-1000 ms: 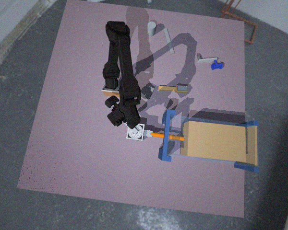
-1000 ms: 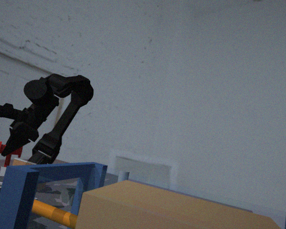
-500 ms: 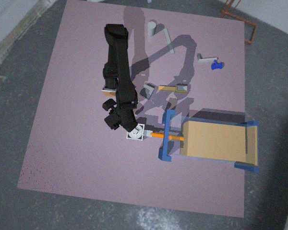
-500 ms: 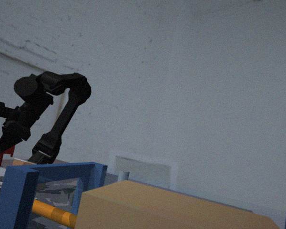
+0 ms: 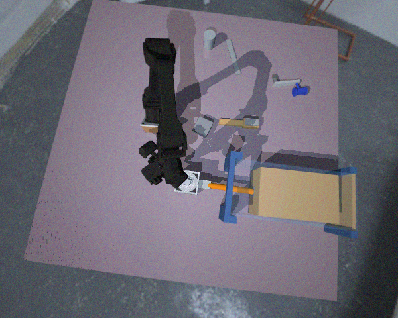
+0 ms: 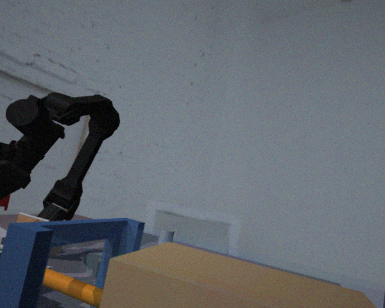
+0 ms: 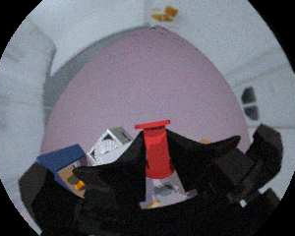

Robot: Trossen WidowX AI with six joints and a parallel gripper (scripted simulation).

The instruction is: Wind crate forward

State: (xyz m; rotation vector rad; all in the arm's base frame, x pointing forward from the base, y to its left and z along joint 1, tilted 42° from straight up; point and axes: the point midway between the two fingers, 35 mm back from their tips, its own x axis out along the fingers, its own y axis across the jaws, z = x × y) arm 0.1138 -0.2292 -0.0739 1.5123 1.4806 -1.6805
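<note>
While the arm hides it from above, wrist view shows fingers clamping the red handle (image 7: 158,151).

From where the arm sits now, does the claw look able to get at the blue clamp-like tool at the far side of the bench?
Probably not right away. The claw is shut on the red winch handle at the winch; the blue tool lies well off, though nothing stands over it.

winch (image 5: 189,185): partly under arm | red handle (image 7: 158,151): lower end hidden by end effector (image 7: 162,187)
</note>
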